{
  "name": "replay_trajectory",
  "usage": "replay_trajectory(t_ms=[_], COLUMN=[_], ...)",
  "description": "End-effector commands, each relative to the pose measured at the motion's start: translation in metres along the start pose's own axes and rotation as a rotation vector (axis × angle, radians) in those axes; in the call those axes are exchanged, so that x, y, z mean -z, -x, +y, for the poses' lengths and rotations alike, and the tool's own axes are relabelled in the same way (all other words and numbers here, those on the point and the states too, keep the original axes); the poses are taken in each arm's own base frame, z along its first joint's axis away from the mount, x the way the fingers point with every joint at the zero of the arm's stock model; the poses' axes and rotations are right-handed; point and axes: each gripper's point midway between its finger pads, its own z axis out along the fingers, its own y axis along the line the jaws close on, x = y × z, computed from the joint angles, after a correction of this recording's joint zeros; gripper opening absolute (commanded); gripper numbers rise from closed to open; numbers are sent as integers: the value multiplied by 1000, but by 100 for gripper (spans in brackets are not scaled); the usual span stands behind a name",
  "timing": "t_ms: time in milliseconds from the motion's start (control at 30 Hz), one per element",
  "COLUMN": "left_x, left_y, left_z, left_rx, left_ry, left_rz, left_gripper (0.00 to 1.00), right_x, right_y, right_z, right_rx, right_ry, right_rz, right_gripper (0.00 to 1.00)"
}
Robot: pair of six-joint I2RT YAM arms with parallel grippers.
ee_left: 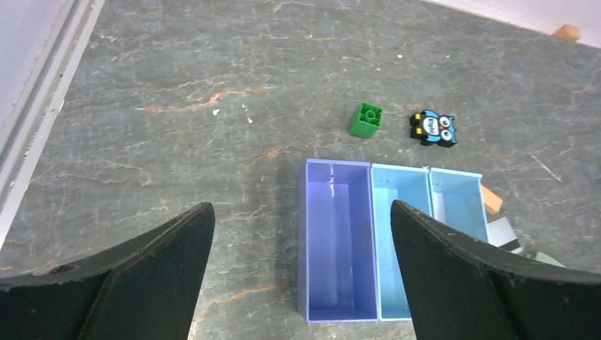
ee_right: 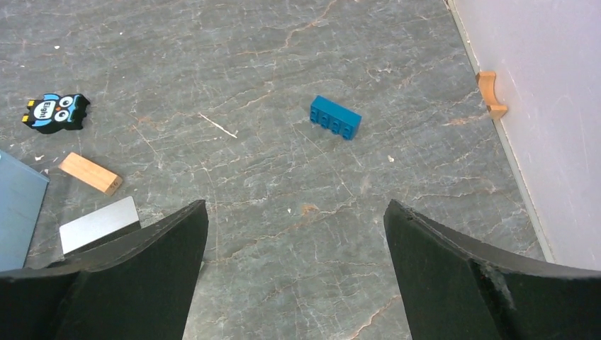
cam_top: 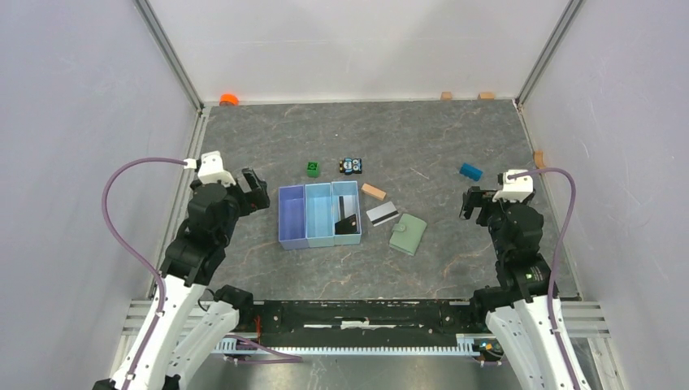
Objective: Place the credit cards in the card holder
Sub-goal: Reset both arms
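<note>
Nothing is gripped; jaws are spread on the left gripper and right gripper. The credit card, at ten o'clock of the closed card holder, should probably be reached first.

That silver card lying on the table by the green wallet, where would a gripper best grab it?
Probably across its two long edges, coming straight down from above: the card lies flat and thin, so no face offers a pinch. The right gripper, open, sits nearer.
</note>
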Motion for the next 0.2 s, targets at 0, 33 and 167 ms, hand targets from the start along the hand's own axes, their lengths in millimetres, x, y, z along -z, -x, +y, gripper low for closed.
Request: replay_trajectory(t_ms=[0, 33, 167], left_x=[-2, -2, -4], left_y=[1, 0, 0], left_z=[14, 13, 12], left_rx=[-51, -59, -64], left_ry=[69, 61, 64], left_rz=[-15, -9, -2], left_gripper=[100, 100, 100], right_x=[-3, -4, -3], right_y=[6, 5, 6], right_z=[-5, -5, -5], right_rx=[10, 11, 11], right_ry=[-26, -26, -26], right_rz=[-28, -24, -28], right_gripper=[98, 98, 98])
